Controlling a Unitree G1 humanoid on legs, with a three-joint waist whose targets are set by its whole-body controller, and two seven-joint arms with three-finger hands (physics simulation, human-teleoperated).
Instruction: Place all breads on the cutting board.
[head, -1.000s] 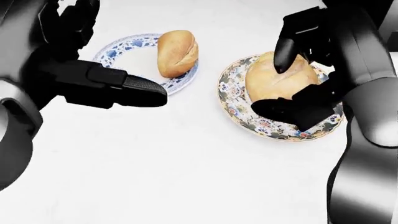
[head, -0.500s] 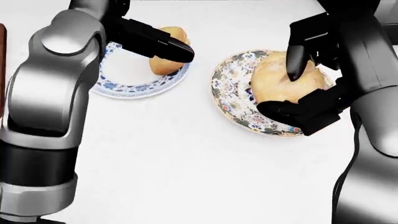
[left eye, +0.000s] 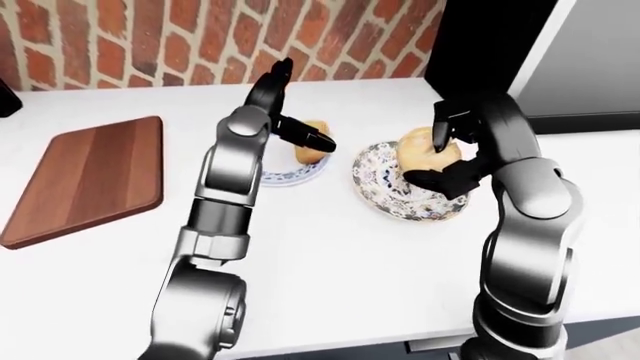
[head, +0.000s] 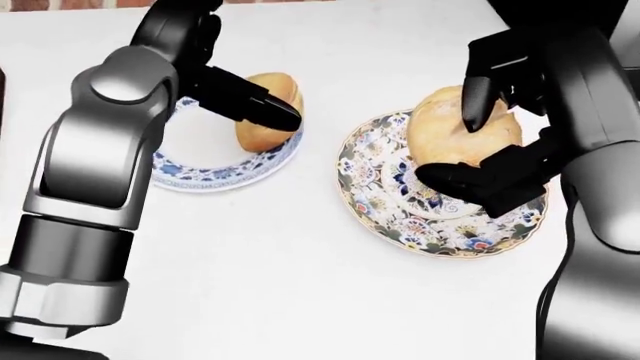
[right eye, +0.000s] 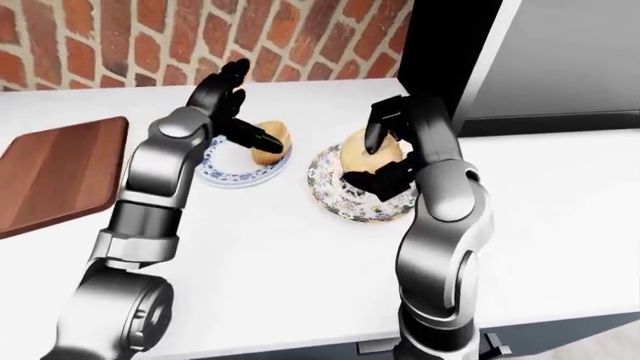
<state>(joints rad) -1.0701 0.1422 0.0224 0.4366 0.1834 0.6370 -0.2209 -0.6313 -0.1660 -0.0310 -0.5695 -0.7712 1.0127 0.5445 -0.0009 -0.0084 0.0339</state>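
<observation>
While the right robot hand (head: 478, 142) grips the round loaf (head: 455, 127) over its floral plate (head: 385, 206), the left robot hand (head: 250, 105) lies open against the roll (head: 268, 112); cutting board (left eye: 85, 176) bare at the table (head: 300, 285) edge.

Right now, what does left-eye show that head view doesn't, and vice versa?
Clear only in left-eye: the cutting board at far left, bare of bread, and the brick wall. Only head view: the floral plate's pattern up close. Both: the right hand closed round the round loaf, and the left hand at the roll on the blue plate.
</observation>
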